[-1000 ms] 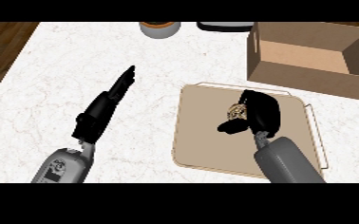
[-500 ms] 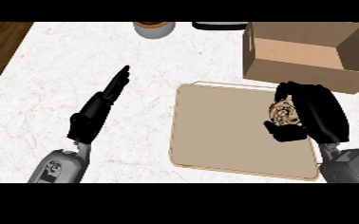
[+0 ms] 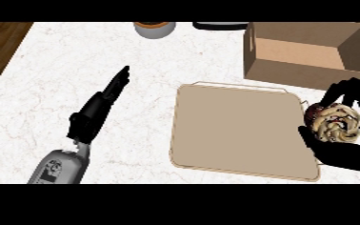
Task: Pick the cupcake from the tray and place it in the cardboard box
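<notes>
The right hand [image 3: 336, 145] hangs past the right edge of the tray [image 3: 239, 128], fingers and thumb curled round the cupcake [image 3: 334, 123], which sits in its grasp just in front of the cardboard box [image 3: 299, 52]. The box stands open at the counter's back right corner, its near wall close behind the tray. The left hand [image 3: 98, 107] rests over the marble counter [image 3: 63, 76] left of the tray, fingers straight, holding nothing. A grey cup [image 3: 154, 28] stands at the back edge.
</notes>
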